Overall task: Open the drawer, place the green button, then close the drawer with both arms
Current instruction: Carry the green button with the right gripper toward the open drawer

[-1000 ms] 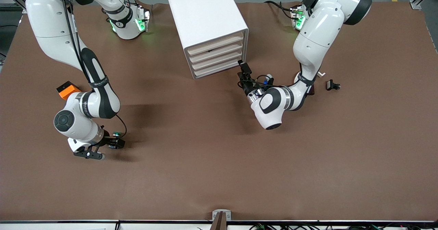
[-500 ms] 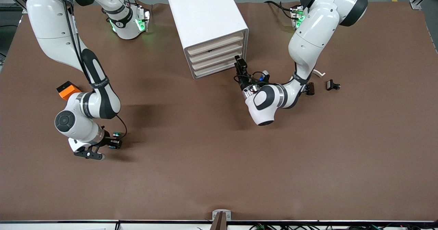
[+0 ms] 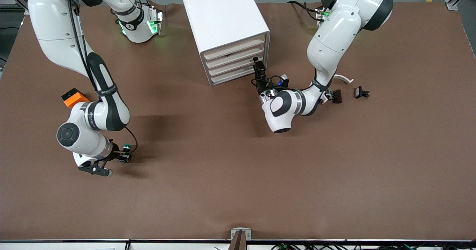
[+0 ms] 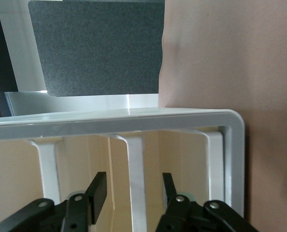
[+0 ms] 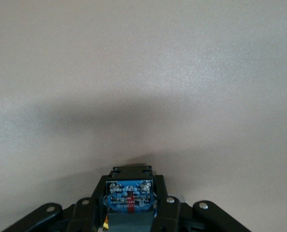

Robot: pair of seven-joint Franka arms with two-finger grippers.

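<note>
The left pincer (image 3: 258, 67) stands spread right at the cabinet (image 3: 225, 26), its tips either side of a drawer (image 3: 238, 70) front, all four still shut. The right pincer (image 3: 125, 156), low over the desk (image 3: 238, 175), grips the button (image 5: 130, 197). Opening, placing and closing remain.
</note>
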